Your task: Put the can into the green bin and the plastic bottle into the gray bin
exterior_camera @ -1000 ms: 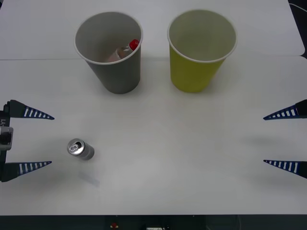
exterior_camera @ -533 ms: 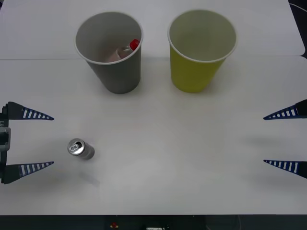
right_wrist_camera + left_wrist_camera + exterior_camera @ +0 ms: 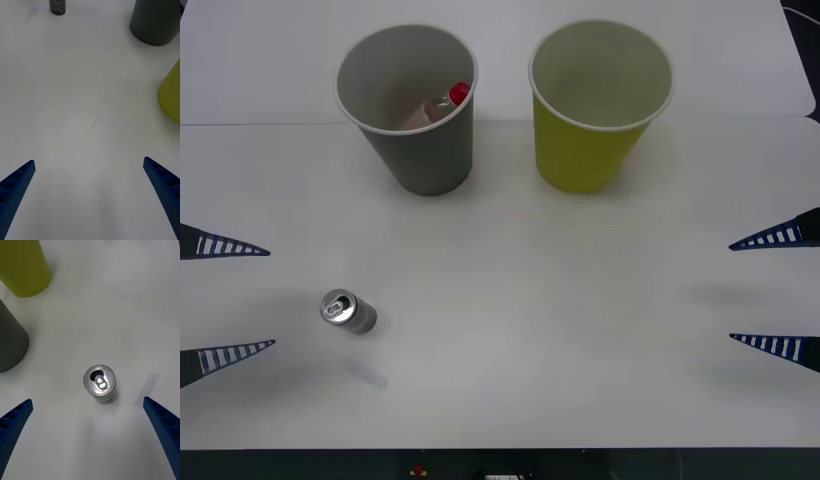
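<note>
The left gripper (image 3: 225, 298) hangs at the left edge of the front view, its blue ribbed fingers spread wide and holding nothing. In the left wrist view the can (image 3: 99, 381) stands upright between those fingers, pull-tab top facing up, touching neither. In the front view the can (image 3: 348, 311) sits on the white table (image 3: 520, 340) at lower left, well apart from both cups.

The right gripper (image 3: 775, 292) waits at the right edge of the front view, likewise spread and empty.

At upper left stands the gray bin (image 3: 408, 105), with the plastic bottle (image 3: 438, 108) already inside, its red cap leaning against the inner wall. Just beside it at upper centre stands the green bin (image 3: 600, 102), which looks empty.

The can is probably light and stiff, though its thin wall could dent under a hard squeeze, and its smooth metal may slip. A hold across the middle of the body, fingers on opposite sides, seems safest.

No brand or writing can be read on the can.
</note>
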Available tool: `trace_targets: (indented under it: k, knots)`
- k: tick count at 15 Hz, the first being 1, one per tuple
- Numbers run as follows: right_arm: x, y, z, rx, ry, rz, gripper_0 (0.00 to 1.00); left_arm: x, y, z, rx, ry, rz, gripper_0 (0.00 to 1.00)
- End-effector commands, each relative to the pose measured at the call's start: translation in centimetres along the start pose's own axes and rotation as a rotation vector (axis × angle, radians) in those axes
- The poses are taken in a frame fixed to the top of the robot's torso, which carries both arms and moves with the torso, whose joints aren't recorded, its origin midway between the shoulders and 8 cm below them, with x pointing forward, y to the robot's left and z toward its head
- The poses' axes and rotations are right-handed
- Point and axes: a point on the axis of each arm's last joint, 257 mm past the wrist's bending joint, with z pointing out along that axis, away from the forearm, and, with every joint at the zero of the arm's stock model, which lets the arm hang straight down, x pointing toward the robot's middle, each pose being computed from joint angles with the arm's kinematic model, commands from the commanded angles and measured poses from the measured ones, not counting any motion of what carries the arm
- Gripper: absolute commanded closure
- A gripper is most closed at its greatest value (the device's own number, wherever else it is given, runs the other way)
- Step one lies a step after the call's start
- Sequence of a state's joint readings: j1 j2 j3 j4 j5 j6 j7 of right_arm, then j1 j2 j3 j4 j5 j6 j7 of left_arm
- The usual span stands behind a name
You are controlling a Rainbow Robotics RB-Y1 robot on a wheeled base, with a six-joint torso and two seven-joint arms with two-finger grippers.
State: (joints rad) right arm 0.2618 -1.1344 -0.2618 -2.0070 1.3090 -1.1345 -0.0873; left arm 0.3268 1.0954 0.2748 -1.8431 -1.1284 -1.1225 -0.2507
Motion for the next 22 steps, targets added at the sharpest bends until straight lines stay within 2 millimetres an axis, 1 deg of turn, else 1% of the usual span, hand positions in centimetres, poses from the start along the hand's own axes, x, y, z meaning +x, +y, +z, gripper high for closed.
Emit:
trace_targets:
  k: [1,6,12,14,18,22]
  knots:
    - [0.0,0.0,0.0,0.0,0.0,0.0,0.0,1.1,-0.7,0.0,-0.011,-0.036,-0.038,0.0]
    - [0.0,0.0,0.0,0.0,0.0,0.0,0.0,3.2,-1.6,0.6,-0.051,-0.118,-0.118,0.0]
    - [0.0,0.0,0.0,0.0,0.0,0.0,0.0,5.9,-1.1,1.3,-0.13,-0.178,-0.156,0.0]
    - [0.0,0.0,0.0,0.0,0.0,0.0,0.0,6.6,-1.3,1.7,-0.146,-0.191,-0.167,0.0]
    - [0.0,0.0,0.0,0.0,0.0,0.0,0.0,7.9,-2.4,3.4,-0.18,-0.238,-0.235,0.0]
    - [0.0,0.0,0.0,0.0,0.0,0.0,0.0,8.4,-3.5,5.7,-0.197,-0.278,-0.318,0.0]
